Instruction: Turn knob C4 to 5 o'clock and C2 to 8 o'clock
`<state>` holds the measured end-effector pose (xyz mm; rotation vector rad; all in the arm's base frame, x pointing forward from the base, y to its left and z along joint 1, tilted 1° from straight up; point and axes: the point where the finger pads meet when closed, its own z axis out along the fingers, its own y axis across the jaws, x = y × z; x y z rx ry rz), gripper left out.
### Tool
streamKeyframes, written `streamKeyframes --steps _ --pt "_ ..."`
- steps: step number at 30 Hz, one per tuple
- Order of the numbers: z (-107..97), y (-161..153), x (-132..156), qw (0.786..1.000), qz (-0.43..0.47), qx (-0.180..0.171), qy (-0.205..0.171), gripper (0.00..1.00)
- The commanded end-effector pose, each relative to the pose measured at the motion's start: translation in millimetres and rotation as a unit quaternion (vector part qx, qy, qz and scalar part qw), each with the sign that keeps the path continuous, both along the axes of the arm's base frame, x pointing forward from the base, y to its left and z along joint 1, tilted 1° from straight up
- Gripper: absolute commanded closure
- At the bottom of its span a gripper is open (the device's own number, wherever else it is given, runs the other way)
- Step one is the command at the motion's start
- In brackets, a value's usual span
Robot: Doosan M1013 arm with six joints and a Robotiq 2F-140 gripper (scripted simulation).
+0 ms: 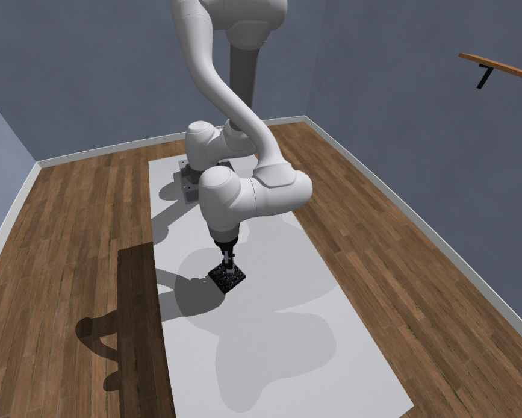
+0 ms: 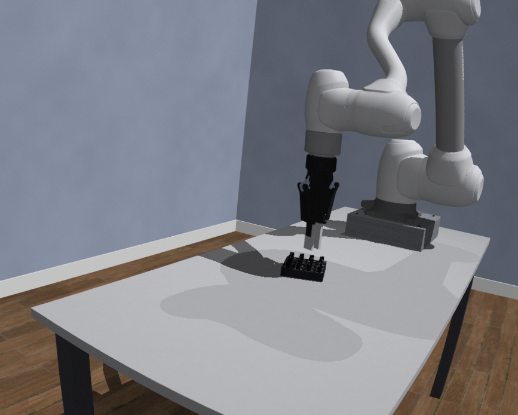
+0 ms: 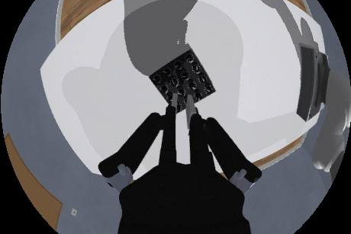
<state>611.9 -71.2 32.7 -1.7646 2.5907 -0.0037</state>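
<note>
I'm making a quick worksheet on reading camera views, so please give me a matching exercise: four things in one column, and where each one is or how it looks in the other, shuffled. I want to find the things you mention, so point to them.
1. knob box [image 1: 220, 284] [image 2: 302, 273] [image 3: 170, 74]
2. gripper [image 1: 229, 268] [image 2: 313, 248] [image 3: 181, 100]
3. table [image 1: 270, 382] [image 2: 138, 330] [image 3: 91, 96]
4. floor [image 1: 50, 279] [image 2: 14, 321] [image 3: 95, 1]

A. brown wooden boards
B. black, on the tabletop
C. pale top, dark legs
D. above the black box, fingers a little apart

Pairs: 1-B, 2-D, 3-C, 4-A

black knob box [image 1: 226, 282] [image 2: 302, 273] [image 3: 182, 78], rows of black knobs with pale marks on top, lying flat, upright on a pale table
</note>
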Motion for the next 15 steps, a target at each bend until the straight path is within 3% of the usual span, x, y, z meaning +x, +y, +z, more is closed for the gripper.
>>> streamKeyframes --steps 1,4,5,15 --pt "1.0 0.1 0.0 0.997 -0.078 -0.005 0.001 0.88" --pt "1.3 0.1 0.0 0.995 -0.095 -0.005 0.001 0.88" --pt "1.9 0.1 0.0 0.99 -0.142 -0.005 0.001 0.88" --pt "3.9 0.1 0.0 0.954 -0.3 -0.004 0.0 0.88"
